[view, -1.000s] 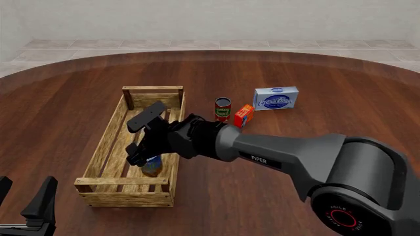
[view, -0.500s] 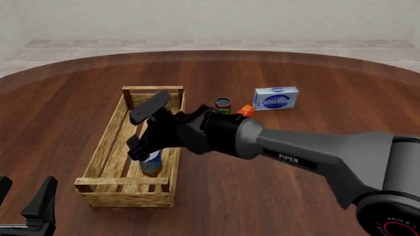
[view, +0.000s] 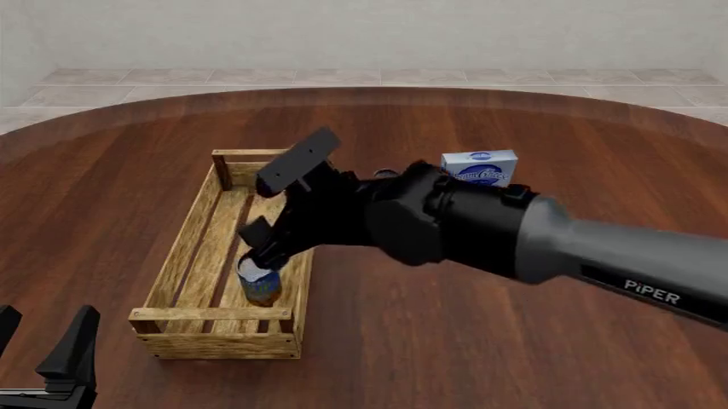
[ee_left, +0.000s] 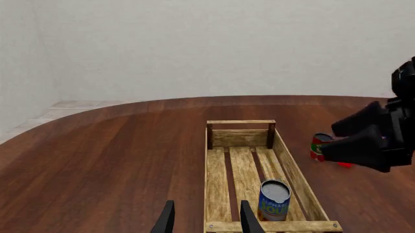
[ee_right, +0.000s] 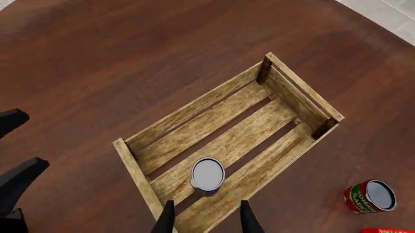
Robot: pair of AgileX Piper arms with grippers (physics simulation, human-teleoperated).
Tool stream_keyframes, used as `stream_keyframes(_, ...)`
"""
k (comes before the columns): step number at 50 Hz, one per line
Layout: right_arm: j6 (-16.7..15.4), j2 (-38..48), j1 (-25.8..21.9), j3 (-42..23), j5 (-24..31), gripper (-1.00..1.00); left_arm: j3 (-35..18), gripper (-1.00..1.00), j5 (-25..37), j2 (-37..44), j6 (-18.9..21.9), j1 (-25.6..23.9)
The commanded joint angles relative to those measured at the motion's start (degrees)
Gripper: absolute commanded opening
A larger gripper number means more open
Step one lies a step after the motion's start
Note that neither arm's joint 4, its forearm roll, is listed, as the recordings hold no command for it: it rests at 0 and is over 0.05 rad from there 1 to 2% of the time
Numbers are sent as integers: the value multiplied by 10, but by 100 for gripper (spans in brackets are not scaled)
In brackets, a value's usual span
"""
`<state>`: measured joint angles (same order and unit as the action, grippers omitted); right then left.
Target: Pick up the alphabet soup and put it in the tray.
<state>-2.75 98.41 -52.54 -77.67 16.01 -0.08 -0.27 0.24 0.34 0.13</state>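
Inside the tray (view: 191,256) the soup (view: 259,282) now stands free, since my right claw (view: 280,201) has opened, let go and lifted away, so I judge the task done.

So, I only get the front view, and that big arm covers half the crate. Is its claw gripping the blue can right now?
Observer: No. In the right wrist view the right gripper hangs open above the alphabet soup, fingers apart and clear of it.
Operator: Is the can upright?
Observer: Yes. It stands upright on the slats of the tray, near one end, with its pale top facing that camera.
Operator: Is anything hiding behind the arm?
Observer: A red-and-green can stands on the table outside the tray. The left wrist view shows it.
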Motion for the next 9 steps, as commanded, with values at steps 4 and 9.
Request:
stream_keyframes(4, -5, -115, 17, 89, 0, 100, 0, 100, 1, -1, 0, 1)
stream_keyframes(9, -4, -143, 24, 117, -6, 100, 0, 100, 1, -1, 0, 1)
